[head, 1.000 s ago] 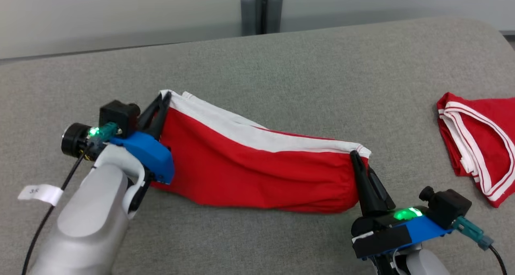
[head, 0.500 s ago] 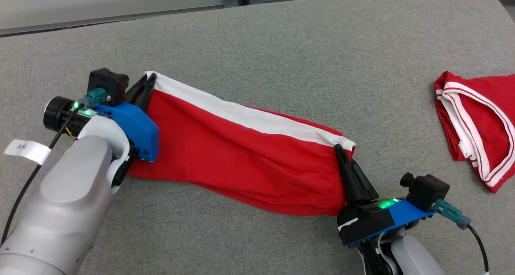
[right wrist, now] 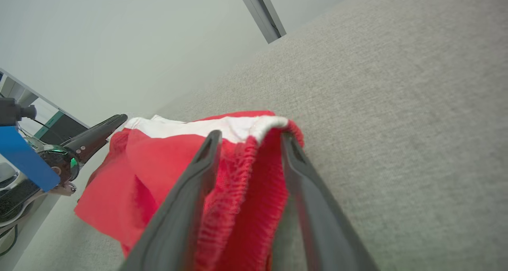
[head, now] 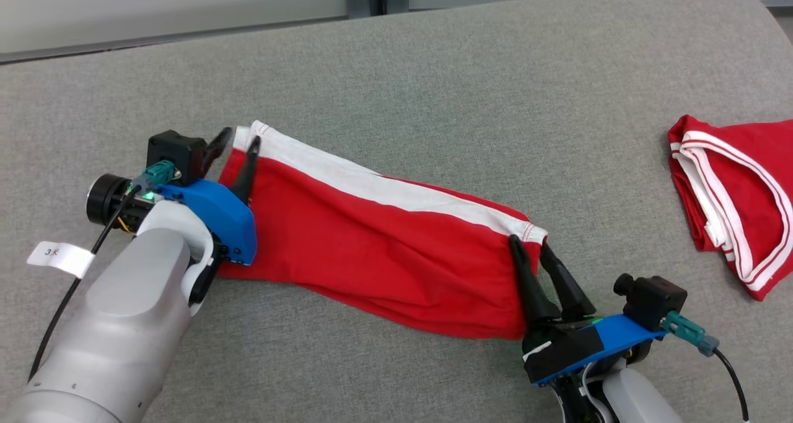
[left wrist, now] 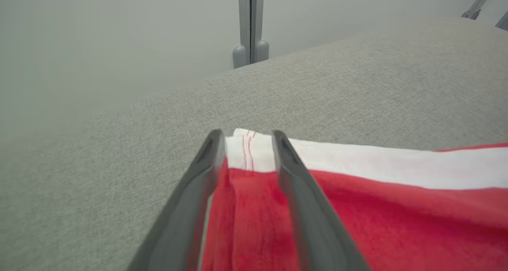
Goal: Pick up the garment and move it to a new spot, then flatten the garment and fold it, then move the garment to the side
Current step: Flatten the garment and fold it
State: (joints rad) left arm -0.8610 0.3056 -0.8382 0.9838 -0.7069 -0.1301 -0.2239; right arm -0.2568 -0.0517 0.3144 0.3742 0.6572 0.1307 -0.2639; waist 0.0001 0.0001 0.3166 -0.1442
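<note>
Nearest: pale grey L forearm w/ a white paper tag on its cable, low over the grey fabric-covered desk.

R pincer sat at the near-right end of the red garment w/ white band along one edge. In the R wrist view the R pincer was spread: gathered elastic edge of the garment bunched up between the fingers, brushing the one on that view's left, w/ a gap to the other. So straddling, not clamping.

The garment lay on the desk approx mid-scene, stretched in a long strip running from near-right to far-left, band on the far side. It looked fairly flat, w/ some wrinkles along the near edge. Prob reason for the layout: each pincer sat at one end of the band edge so the cloth could be drawn taut and laid flat for folding.

L pincer was at the far-left corner. In the L wrist view the L pincer was parted too, w/ the white-band corner of the garment lying flat between the fingers. I judged no pinch there.

Further right, well apart: a second red garment w/ white piping, folded, near the desk's edge. Beyond the far edge was a grey upright post against a pale wall.
</note>
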